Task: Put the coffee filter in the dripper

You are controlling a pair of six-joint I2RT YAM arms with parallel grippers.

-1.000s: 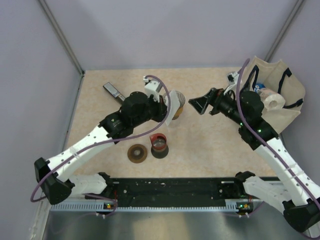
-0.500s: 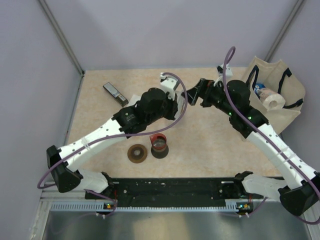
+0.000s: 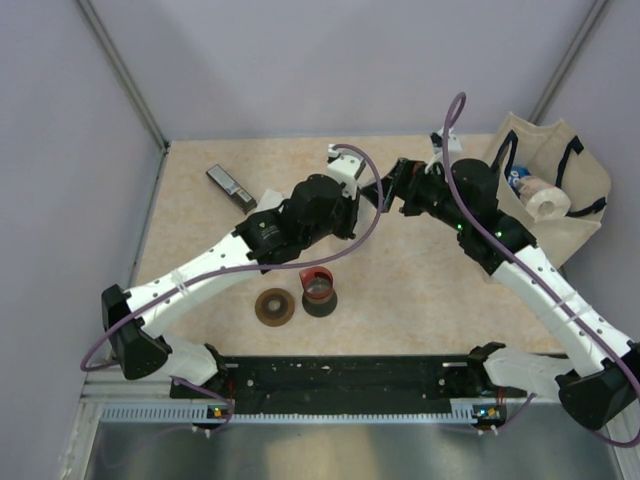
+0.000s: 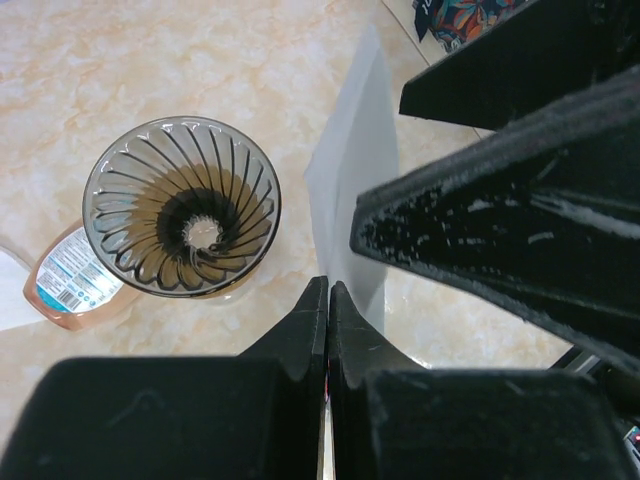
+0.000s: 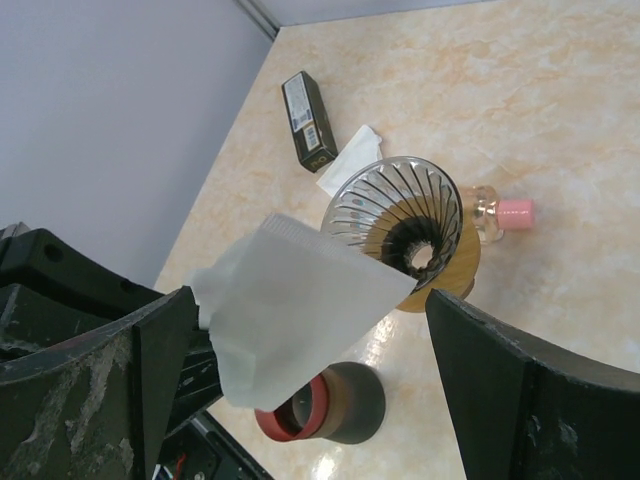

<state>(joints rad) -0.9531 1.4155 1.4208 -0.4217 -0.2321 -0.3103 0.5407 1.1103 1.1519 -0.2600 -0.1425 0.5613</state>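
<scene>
At the far left of the beige marble-patterned bench (image 3: 420, 290) lies a dark rectangular box (image 3: 228, 182), well apart from the work. Nearer the arms sit a flat brown disc (image 3: 274, 306) and, just beside it, a dark cup with a red rim (image 3: 319, 290).

The left claw (image 4: 327, 300) is pressed together on the lower edge of the white paper coffee filter (image 5: 295, 305). It pinches the filter flat so that it stands up in the air. The filter hangs above the bench beside the ribbed clear glass dripper (image 4: 182, 208), not in it. The dripper stands upright with its mouth open. A small clear bottle with a pink cap (image 5: 505, 212) lies at its foot, and a scrap of white paper (image 5: 350, 165) lies to the left of it.

The right claw (image 3: 390, 192) faces the left one, its fingers (image 5: 540, 400) spread wide to either side of the filter. That suggests it is there to open the folded paper or take it over. Whether either finger touches the paper I cannot tell.

Further right, a cream fabric bag with black handles (image 3: 575, 180) slumps at the bench edge, holding a white paper roll (image 3: 547, 202).

Pale lilac walls (image 3: 330, 60) close the bench in, with grey metal posts in the corners.
</scene>
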